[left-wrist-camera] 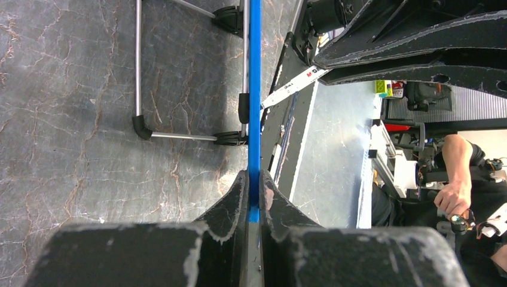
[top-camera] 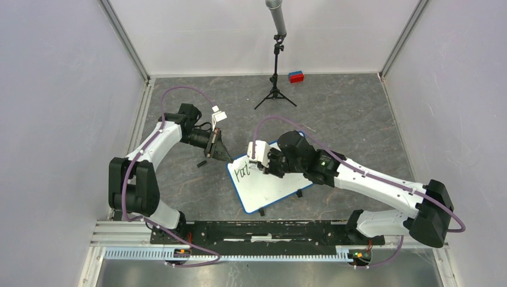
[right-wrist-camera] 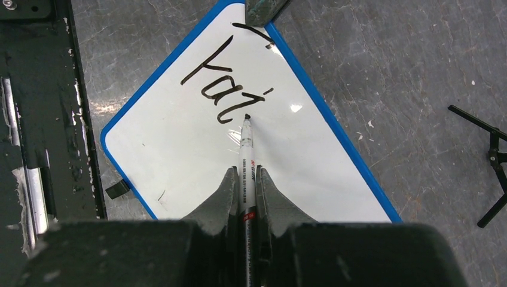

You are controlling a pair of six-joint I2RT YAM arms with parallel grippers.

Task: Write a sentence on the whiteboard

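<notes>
The whiteboard (top-camera: 276, 186), white with a blue rim, lies at an angle on the grey table. My left gripper (top-camera: 223, 154) is shut on its far left corner; in the left wrist view the blue rim (left-wrist-camera: 255, 89) runs edge-on between the jaws of the left gripper (left-wrist-camera: 255, 179). Over the board, my right gripper (right-wrist-camera: 246, 176) is shut on a white marker (right-wrist-camera: 247, 158), whose black tip touches the board just below the writing. The sentence (right-wrist-camera: 221, 81) reads roughly "Fai" in black strokes near the board's upper end.
A black tripod (top-camera: 275, 84) stands at the back centre, with a red and blue block (top-camera: 296, 76) beside it. A small black piece (top-camera: 202, 162) lies on the table left of the board. The arms' black base rail (top-camera: 263, 230) runs along the near edge.
</notes>
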